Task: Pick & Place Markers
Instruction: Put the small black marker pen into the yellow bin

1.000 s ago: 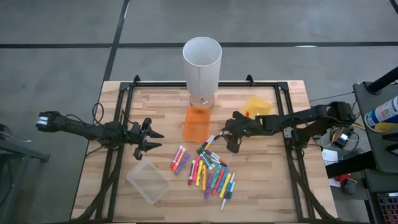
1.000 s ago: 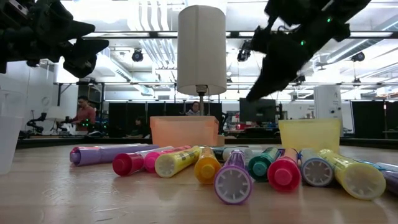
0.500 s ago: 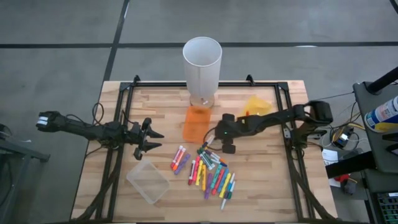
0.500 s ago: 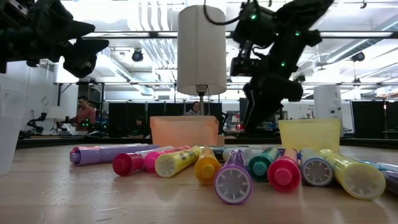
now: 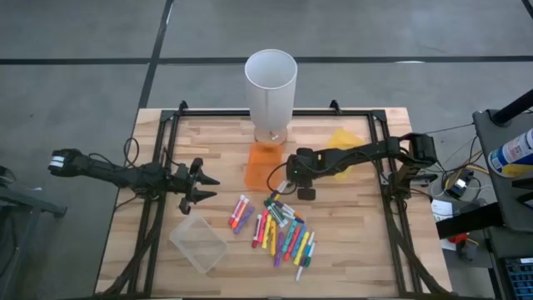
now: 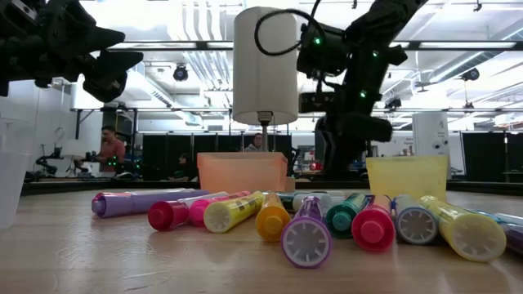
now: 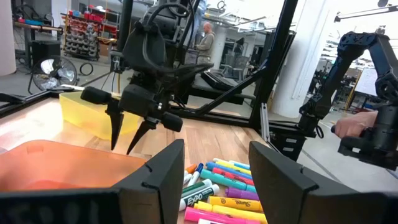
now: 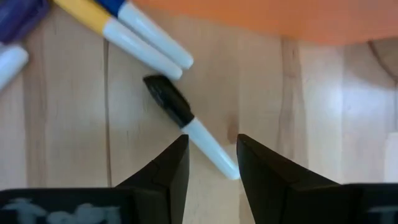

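Observation:
Many coloured markers (image 5: 283,229) lie in a loose pile on the wooden table, seen end-on in the low view (image 6: 327,220). At the pile's far end lies a white marker with a black cap (image 8: 186,121), just off the orange bin (image 5: 265,165). My right gripper (image 5: 298,176) hangs over that marker, pointing steeply down and open (image 8: 211,158). The marker's white end shows in the gap between the fingers; I see no touch. The left wrist view shows the two fingertips apart (image 7: 123,146). My left gripper (image 5: 208,187) waits open above the table's left side.
A tall white cylinder (image 5: 271,83) stands at the far edge behind the orange bin. A yellow bin (image 5: 346,142) sits under my right arm, and a clear bin (image 5: 198,242) lies near the front left. A black frame (image 5: 162,167) borders the table.
My right gripper has moved toward the table's left edge and down, and has tipped from a slant to point steeply down. It now hangs over the far end of the marker pile beside the orange bin. The markers have not moved.

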`<state>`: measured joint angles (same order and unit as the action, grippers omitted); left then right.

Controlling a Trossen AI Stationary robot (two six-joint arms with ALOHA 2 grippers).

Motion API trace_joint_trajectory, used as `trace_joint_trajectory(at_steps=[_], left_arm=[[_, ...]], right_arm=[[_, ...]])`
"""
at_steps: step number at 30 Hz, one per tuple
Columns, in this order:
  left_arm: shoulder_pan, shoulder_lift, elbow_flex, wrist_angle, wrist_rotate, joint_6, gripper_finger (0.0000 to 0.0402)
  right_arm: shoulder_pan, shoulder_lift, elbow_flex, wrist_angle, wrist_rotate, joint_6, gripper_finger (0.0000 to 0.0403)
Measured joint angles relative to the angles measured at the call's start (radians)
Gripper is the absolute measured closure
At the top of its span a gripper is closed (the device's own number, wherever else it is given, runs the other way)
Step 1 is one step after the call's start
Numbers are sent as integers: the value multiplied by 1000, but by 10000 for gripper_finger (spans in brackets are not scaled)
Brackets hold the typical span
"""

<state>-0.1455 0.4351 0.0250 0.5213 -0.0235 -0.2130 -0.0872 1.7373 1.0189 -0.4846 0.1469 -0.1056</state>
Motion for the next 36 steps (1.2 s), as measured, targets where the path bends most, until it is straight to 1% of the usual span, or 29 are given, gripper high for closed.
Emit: trace_joint_trajectory(at_steps=[5,13,18,22,27,29,34,36], left_arm=[[0,0,0,0,0,0,227],[0,0,0,0,0,0,227],[0,0,0,0,0,0,227],[0,0,0,0,0,0,227],[0,0,0,0,0,0,227],[0,0,0,0,0,0,227],[0,0,0,0,0,0,227],[0,0,0,0,0,0,227]], right_arm=[[-1,15,-24,5,-22,5,274],[-5,20,-31,66,-21,-8,280],[-6,57,-31,69,-25,-11,278],[-5,76,-28,70,-25,-14,285],[-5,77,-28,69,-33,22,312],[-5,77,-28,69,-49,48,331],[-4,75,-28,69,-50,114,379],[0,75,-28,69,-45,140,380]])
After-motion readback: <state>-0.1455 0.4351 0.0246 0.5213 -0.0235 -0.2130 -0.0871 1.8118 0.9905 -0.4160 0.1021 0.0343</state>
